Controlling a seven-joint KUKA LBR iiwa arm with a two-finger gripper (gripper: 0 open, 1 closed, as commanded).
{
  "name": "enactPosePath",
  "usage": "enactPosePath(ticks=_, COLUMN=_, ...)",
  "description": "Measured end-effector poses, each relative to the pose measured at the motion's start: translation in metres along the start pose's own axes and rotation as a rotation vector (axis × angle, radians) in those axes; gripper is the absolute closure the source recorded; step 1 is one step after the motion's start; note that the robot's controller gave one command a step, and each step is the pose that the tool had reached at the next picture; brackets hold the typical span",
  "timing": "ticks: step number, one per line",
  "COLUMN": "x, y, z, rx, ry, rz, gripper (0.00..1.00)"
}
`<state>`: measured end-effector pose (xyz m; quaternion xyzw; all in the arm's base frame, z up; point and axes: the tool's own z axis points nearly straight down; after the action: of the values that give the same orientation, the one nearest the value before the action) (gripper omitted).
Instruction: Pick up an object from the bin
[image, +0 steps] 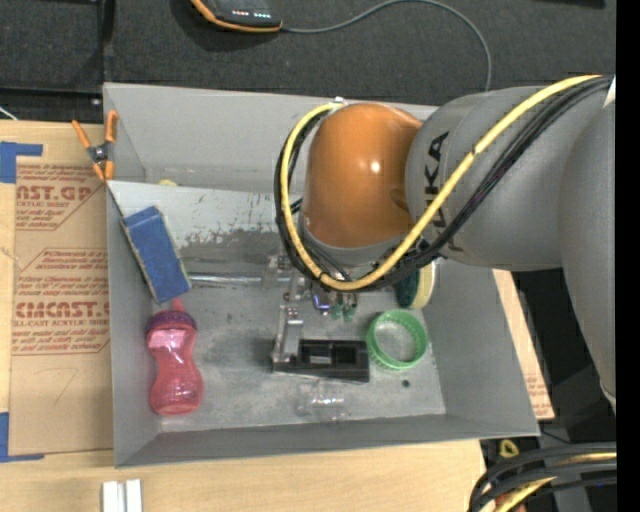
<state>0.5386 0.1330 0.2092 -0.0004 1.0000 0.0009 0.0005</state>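
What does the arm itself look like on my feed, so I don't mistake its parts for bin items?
Grey arm with black KUKA lettering. A glossy orange dome cover sits at the wrist, with yellow and black cables looping round it. The gripper below is bare metal and black.

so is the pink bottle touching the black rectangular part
Apart: the camera view shows bare bin floor between the pink bottle and the black rectangular part.
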Motion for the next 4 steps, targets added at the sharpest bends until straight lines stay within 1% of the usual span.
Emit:
enactPosePath(ticks=1, x=0.000, y=0.000, z=0.000, rx=0.000, ry=0.000, rz=0.000, gripper=0.00)
enactPosePath(ticks=2, x=0.055, y=0.013, z=0.033, rx=-0.001, ry=0.001, rz=0.038, gripper=0.00)
enactPosePath(ticks=3, x=0.033, y=0.030, z=0.050, rx=-0.004, ry=-0.009, rz=0.192, gripper=0.00)
enactPosePath(ticks=4, x=0.041, y=0.016, z=0.051, rx=-0.006, ry=-0.008, rz=0.141, gripper=0.00)
